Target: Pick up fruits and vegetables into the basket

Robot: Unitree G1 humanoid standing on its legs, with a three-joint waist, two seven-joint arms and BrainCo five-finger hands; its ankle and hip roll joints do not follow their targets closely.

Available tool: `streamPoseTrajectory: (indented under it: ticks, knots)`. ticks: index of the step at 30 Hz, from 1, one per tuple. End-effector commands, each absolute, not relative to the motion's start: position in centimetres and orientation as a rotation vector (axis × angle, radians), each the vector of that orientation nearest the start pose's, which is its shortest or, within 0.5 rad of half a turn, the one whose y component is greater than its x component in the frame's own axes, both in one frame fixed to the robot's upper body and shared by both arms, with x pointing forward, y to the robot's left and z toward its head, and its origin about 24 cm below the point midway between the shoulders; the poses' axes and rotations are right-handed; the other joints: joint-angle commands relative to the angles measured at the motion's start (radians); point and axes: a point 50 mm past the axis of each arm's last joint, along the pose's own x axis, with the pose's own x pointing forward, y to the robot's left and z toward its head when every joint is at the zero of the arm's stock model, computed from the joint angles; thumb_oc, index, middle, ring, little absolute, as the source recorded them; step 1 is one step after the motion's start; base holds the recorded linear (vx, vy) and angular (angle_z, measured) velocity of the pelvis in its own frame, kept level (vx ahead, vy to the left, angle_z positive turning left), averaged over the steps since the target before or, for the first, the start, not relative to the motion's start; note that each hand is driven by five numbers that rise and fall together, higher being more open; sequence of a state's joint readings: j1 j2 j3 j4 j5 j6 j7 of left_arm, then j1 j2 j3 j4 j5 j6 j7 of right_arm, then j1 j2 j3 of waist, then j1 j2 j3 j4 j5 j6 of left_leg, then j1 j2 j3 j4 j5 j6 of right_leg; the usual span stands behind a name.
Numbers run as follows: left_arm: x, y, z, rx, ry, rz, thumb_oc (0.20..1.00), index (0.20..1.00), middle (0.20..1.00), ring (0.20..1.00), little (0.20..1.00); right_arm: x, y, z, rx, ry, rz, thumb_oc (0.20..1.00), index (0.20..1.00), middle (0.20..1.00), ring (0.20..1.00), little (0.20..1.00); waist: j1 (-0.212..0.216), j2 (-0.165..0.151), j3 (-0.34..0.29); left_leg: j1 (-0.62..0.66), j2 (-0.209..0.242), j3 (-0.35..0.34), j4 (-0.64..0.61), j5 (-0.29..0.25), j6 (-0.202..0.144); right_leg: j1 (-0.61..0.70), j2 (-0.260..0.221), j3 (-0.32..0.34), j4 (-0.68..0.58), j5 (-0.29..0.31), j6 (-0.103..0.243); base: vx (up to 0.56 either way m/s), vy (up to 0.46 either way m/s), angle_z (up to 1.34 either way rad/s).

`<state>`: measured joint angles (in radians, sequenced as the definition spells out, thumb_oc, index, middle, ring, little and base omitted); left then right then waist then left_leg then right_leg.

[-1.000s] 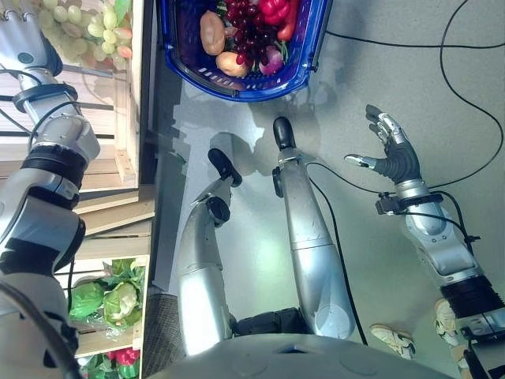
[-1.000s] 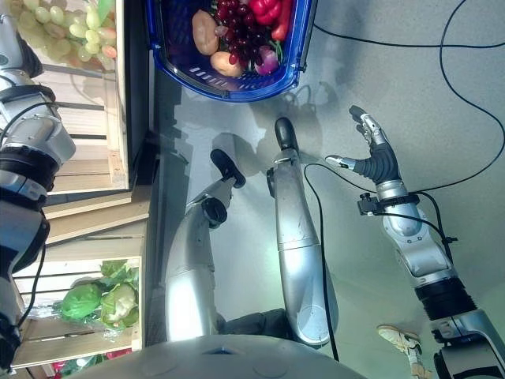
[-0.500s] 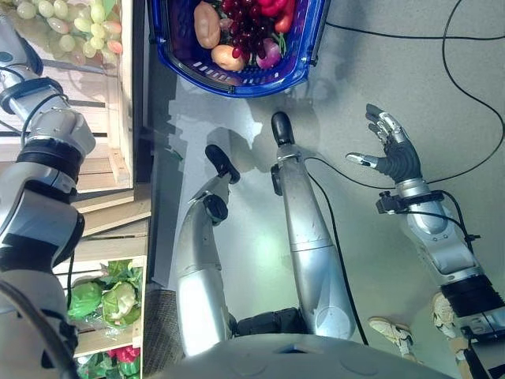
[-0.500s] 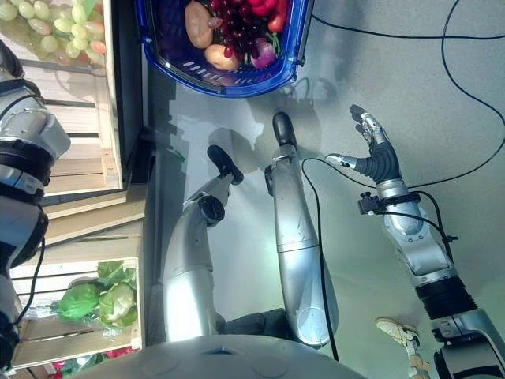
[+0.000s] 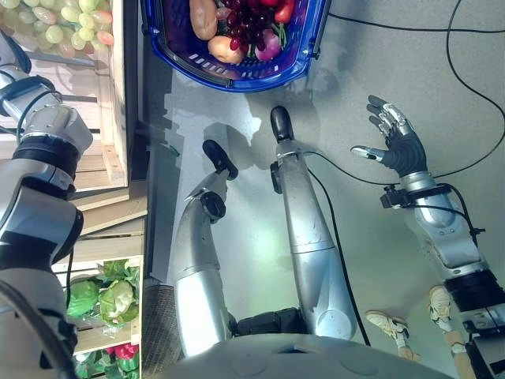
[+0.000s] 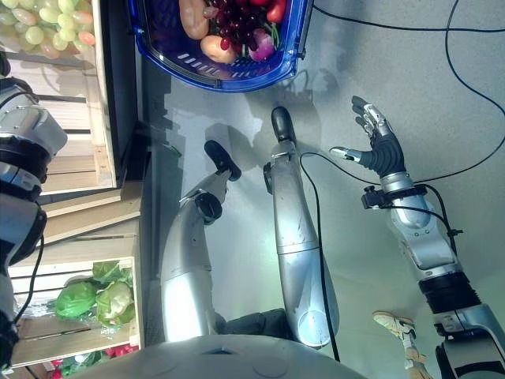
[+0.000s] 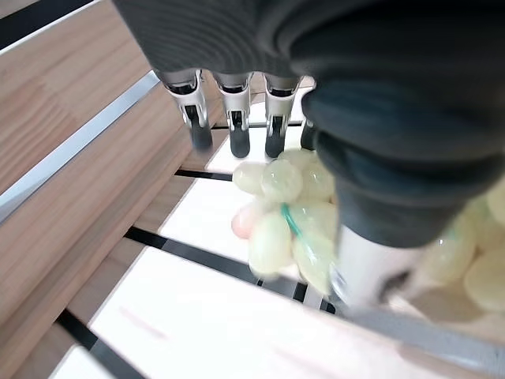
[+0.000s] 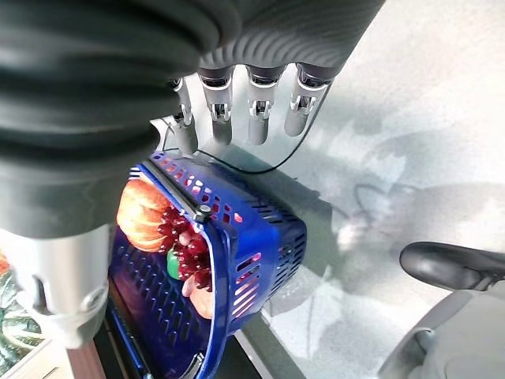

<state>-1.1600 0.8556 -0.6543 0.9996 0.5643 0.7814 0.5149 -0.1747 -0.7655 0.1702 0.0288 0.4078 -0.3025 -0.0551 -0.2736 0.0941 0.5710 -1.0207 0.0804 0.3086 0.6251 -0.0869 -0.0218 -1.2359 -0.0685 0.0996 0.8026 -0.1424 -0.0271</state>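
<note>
Blue basket (image 5: 237, 75) on floor (image 5: 379, 71), holds potatoes (image 5: 203, 16), red grapes (image 5: 251, 20), red pepper (image 5: 284, 9). Right hand (image 5: 398, 142) over floor beside basket, fingers spread, empty. Left hand (image 7: 237, 118) over green grapes (image 7: 288, 217) in wooden crate (image 5: 110, 87), fingers straight, not gripping.

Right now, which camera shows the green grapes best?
The left wrist view: the green grapes sit close up on the wooden crate, just past the left hand. Both eye views catch them small, cut off at the top left corner.
</note>
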Motion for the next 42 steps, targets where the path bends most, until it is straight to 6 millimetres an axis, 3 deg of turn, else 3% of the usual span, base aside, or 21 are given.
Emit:
streamPoseTrajectory:
  ticks: [1,9,14,16,23,32,36,42]
  knots:
    - [31.4,39.9,25.2,1.666,0.51,1.299,0.2,0.2,0.2,0.2,0.2,27.2,-23.0,15.0,-0.325,-0.433,0.195,1.0,1.0,1.0,1.0,1.0,-0.034,0.016,-0.051,-0.011,-0.039,-0.002,0.014,-0.068,0.018,0.007,0.055,-0.015,0.003,-0.037,0.053,0.0,0.0,0.0]
    - [32.0,39.8,24.3,1.642,0.478,1.192,0.2,0.2,0.2,0.2,0.2,27.2,-23.1,15.4,-0.352,-0.44,0.2,1.0,1.0,1.0,1.0,1.0,-0.03,0.012,-0.051,0.033,-0.043,-0.003,-0.007,-0.067,0.015,0.056,0.049,-0.024,-0.028,-0.033,0.056,-0.02,0.0,-0.04]
    - [33.0,39.1,22.0,1.282,0.366,1.052,0.2,0.2,0.2,0.2,0.2,26.9,-23.5,15.0,-0.405,-0.412,0.177,1.0,1.0,1.0,1.0,1.0,-0.022,0.009,-0.051,0.099,-0.051,-0.006,-0.027,-0.069,0.014,0.125,0.042,-0.035,-0.053,-0.034,0.058,-0.01,-0.013,0.01]
    - [33.1,39.1,21.2,1.249,0.362,1.009,0.2,0.2,0.2,0.2,0.2,26.8,-23.6,14.8,-0.417,-0.405,0.172,1.0,1.0,1.0,1.0,1.0,-0.022,0.01,-0.051,0.117,-0.054,-0.007,-0.034,-0.069,0.014,0.144,0.039,-0.038,-0.062,-0.034,0.06,-0.01,-0.01,0.02]
    - [32.2,39.4,17.4,1.152,0.354,0.836,0.2,0.2,0.2,0.2,0.2,25.9,-24.6,14.7,-0.472,-0.372,0.159,1.0,1.0,1.0,1.0,1.0,-0.014,0.017,-0.051,0.244,-0.078,-0.008,-0.091,-0.065,0.017,0.277,0.034,-0.059,-0.119,-0.037,0.061,-0.02,-0.015,0.06]
    - [29.2,39.3,10.2,0.991,0.411,0.623,0.2,0.2,0.2,0.2,0.2,24.5,-26.2,13.7,-0.601,-0.329,0.095,1.0,1.0,1.0,1.0,1.0,-0.003,0.027,-0.051,0.407,-0.094,-0.022,-0.148,-0.062,0.01,0.451,0.017,-0.084,-0.187,-0.05,0.058,0.0,0.0,0.0]
    - [28.3,37.9,7.3,0.771,0.423,0.503,0.2,0.2,0.2,0.2,0.2,24.2,-26.4,13.7,-0.758,-0.318,0.067,1.0,1.0,1.0,1.0,1.0,0.003,0.028,-0.051,0.47,-0.096,-0.027,-0.166,-0.064,0.011,0.519,0.01,-0.095,-0.211,-0.058,0.057,0.0,0.0,0.01]
    - [27.3,34.9,4.6,0.494,0.41,0.299,0.2,0.2,0.2,0.2,0.2,23.8,-26.7,14.2,-0.92,-0.308,0.04,1.0,1.0,1.0,1.0,1.0,0.019,0.036,-0.051,0.535,-0.101,-0.038,-0.182,-0.07,0.016,0.593,0.003,-0.112,-0.233,-0.07,0.055,-0.01,-0.005,0.09]
